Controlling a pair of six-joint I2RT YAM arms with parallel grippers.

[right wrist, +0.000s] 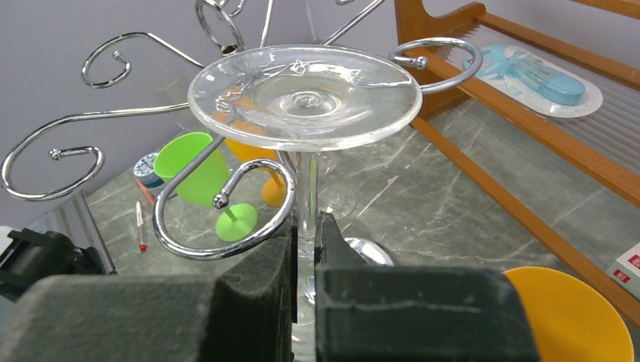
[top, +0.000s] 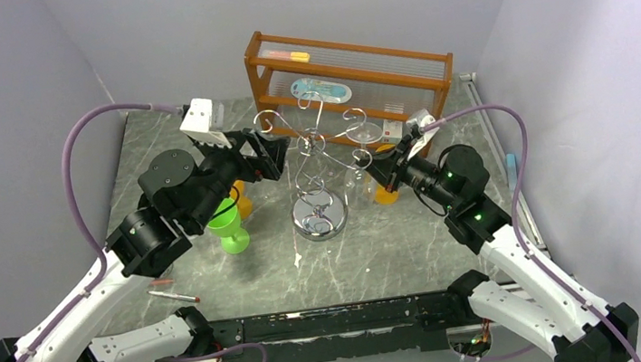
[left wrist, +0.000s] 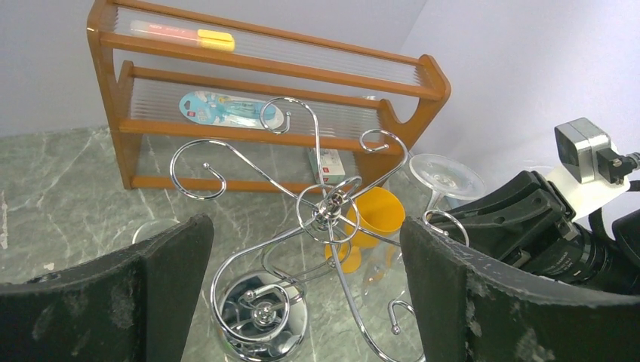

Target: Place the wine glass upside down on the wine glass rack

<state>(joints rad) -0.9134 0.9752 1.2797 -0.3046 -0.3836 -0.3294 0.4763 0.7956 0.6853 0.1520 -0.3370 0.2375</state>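
At the right of the wine glass rack [top: 319,219], the right jaws clamp the inverted wine glass [right wrist: 304,98] by its stem, foot uppermost, just beside a curled arm. The left jaws gape apart at the rack's left.

The table [top: 398,254] is covered with a grey-green marbled surface. At its far edge a wooden shelf [top: 348,50] is placed. The round shiny base of the rack [top: 319,219] is set near the middle. A green cup [top: 231,229] is seen upright to the left of this base, and an orange cup [top: 244,206] is seen just behind the green one, partly hidden. A second orange cup [top: 386,194] is found on the right side. A pen [top: 173,295] is laid flat near the front left.
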